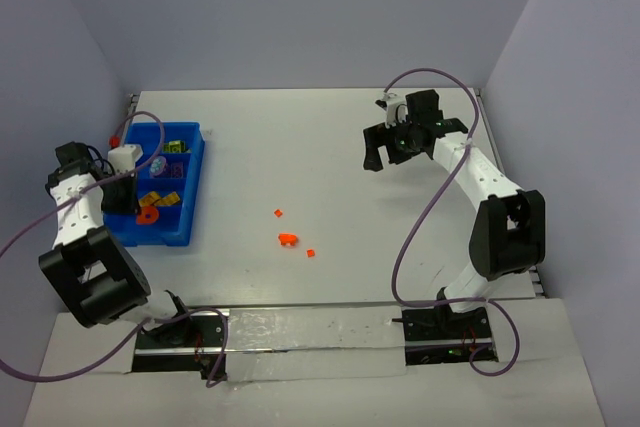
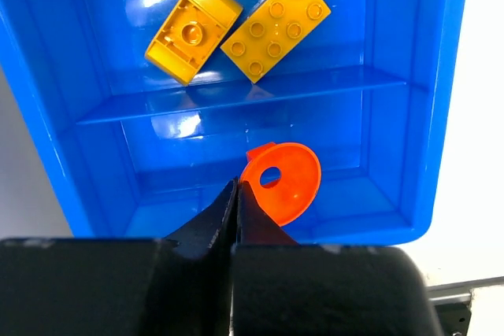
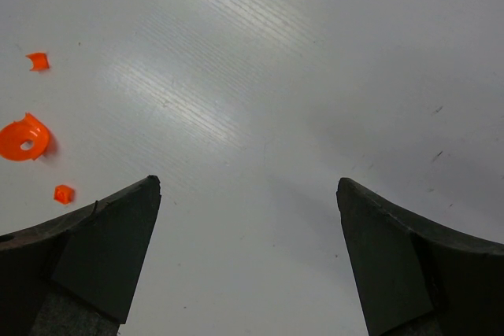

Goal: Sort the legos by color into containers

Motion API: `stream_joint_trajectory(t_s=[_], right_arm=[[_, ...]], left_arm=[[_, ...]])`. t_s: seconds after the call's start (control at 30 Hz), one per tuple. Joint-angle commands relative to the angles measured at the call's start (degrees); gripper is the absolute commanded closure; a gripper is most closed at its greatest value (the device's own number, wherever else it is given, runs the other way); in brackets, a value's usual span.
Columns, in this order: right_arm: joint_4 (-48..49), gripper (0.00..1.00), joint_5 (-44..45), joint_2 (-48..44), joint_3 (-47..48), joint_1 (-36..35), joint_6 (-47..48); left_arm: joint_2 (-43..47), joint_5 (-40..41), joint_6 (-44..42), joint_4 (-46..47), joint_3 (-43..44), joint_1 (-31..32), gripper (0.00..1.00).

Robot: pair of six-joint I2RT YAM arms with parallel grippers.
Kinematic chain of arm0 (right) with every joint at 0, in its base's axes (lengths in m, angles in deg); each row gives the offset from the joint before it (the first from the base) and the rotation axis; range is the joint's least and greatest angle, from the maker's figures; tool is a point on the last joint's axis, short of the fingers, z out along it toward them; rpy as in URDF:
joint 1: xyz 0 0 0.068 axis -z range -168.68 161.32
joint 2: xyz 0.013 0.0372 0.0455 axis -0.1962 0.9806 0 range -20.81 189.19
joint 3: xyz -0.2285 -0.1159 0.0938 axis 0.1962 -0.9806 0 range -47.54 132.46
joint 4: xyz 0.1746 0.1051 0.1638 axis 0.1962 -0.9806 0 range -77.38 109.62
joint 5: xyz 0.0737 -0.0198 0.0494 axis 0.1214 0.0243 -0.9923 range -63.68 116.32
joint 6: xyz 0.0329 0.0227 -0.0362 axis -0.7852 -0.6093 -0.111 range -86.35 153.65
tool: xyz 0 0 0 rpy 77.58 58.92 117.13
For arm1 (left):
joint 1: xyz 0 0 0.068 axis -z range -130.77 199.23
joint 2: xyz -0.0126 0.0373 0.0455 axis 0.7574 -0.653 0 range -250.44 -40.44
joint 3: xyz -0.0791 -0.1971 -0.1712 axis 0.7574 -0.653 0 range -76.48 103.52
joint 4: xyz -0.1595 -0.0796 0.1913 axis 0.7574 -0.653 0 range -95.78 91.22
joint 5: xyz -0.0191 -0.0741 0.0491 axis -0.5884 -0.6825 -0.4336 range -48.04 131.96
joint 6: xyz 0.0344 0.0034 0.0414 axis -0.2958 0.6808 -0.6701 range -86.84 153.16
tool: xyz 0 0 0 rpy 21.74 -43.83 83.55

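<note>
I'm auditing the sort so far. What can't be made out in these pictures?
- Top view: the left arm covers part of the blue tray; far bricks too small to identify.
- Left wrist view: the left gripper, jaws shut, hides the orange disc at its near edge; grip unclear.

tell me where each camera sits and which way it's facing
top external: above and behind the bases, looking down on the table; left arm and right arm show.
left wrist: on the left arm, looking down into the blue tray; shut left claw shows.
right wrist: on the right arm, looking down at the table; open right claw shows.
shared: top and right wrist both see the orange bits; top and left wrist, the tray.
</note>
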Motion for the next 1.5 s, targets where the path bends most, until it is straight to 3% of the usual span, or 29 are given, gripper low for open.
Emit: stream_joint_trajectory(t_s=[0.0, 0.1, 0.13, 0.17, 0.2, 0.27, 0.37, 0.47, 0.57, 0.6, 0.63, 0.7, 0.97, 1.47], right_arm=[[-0.2, 0.00, -0.1, 0.8, 2.2, -0.3, 0.5], [-0.2, 0.00, 0.0, 0.8, 2.2, -0.3, 0.6], [-0.3, 0.00, 0.0, 0.8, 2.1, -0.3, 0.6], [-0.2, 0.00, 0.0, 0.8, 2.2, -0.3, 0.6], [-0.2, 0.00, 0.1, 0.8, 2.2, -0.3, 0.6], [-0.2, 0.00, 0.1, 0.8, 2.2, -0.3, 0.6], [-0.2, 0.00, 0.0, 0.7, 2.0, -0.3, 0.6], [-0.2, 0.00, -0.1, 0.8, 2.0, -0.3, 0.6], [-0.4, 0.00, -0.3, 1.3, 2.2, -0.3, 0.6], [-0.5, 0.00, -0.4, 1.4, 2.2, -0.3, 0.6], [-0.5, 0.00, -0.4, 1.4, 2.2, -0.3, 0.6], [-0.9, 0.00, -0.3, 1.7, 2.4, -0.2, 0.7], [-1.3, 0.00, -1.1, 2.1, 2.3, 1.2, 0.4], [-2.0, 0.00, -1.9, 3.1, 2.8, 1.7, 0.5]], left_arm=[[-0.5, -0.3, 1.3, 3.0, 1.6, 1.2, 0.88], [-0.2, 0.5, 1.7, 4.2, 0.6, 2.4, 0.70], [0.0, 0.6, 1.3, 4.1, 0.4, 2.6, 0.56], [0.1, 0.7, 1.4, 4.5, 0.5, 2.8, 0.49], [0.5, 0.6, 1.3, 4.5, 0.5, 2.9, 0.49], [1.3, -1.3, 1.1, 3.9, 2.9, 3.1, 0.38], [2.0, -9.7, -0.4, -1.5, 8.6, 3.6, 0.35], [3.2, -18.4, -2.6, -7.8, 13.1, 10.6, 0.26], [5.1, -20.7, -0.8, -6.9, 10.5, 23.4, 0.25], [5.8, -21.6, 0.3, -5.3, 9.0, 30.1, 0.25], [5.9, -21.7, 1.6, -3.6, 7.6, 30.6, 0.25], [5.0, -21.2, 7.0, 2.6, 3.7, 41.2, 0.25], [1.3, -12.2, 9.8, 17.2, -6.3, 60.4, 0.27], [-6.7, 5.4, 7.7, 30.9, -10.3, 72.1, 0.48]])
